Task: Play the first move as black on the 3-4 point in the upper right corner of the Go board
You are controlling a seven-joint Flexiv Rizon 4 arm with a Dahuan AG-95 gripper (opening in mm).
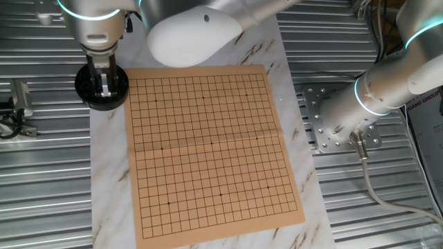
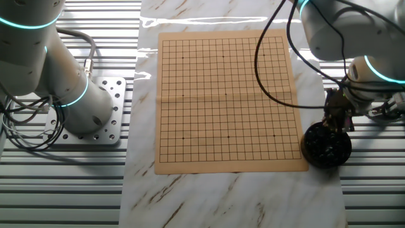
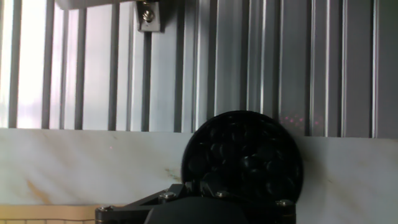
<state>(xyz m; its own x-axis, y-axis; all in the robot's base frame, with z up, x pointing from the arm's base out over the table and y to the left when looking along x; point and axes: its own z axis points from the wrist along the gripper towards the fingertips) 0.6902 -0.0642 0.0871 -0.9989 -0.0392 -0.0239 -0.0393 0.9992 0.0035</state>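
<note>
The tan wooden board (image 1: 208, 145) with black grid lines lies flat on a marble slab; it also shows in the other fixed view (image 2: 228, 101), and no stone shows on it. A round black bowl (image 1: 86, 91) of black stones stands just off the board's corner, also in the other fixed view (image 2: 326, 151) and in the hand view (image 3: 249, 149). My gripper (image 1: 104, 87) points straight down into the bowl (image 2: 334, 123). In the hand view only its dark housing (image 3: 211, 211) shows; the fingertips are hidden.
The white marble slab (image 1: 111, 180) lies on a slatted metal table. A second arm's base (image 2: 95, 120) on a drilled plate (image 1: 332, 128) stands beside the board, with cables (image 2: 25, 130) near it. My white arm link (image 1: 187, 34) hangs over the board's far edge.
</note>
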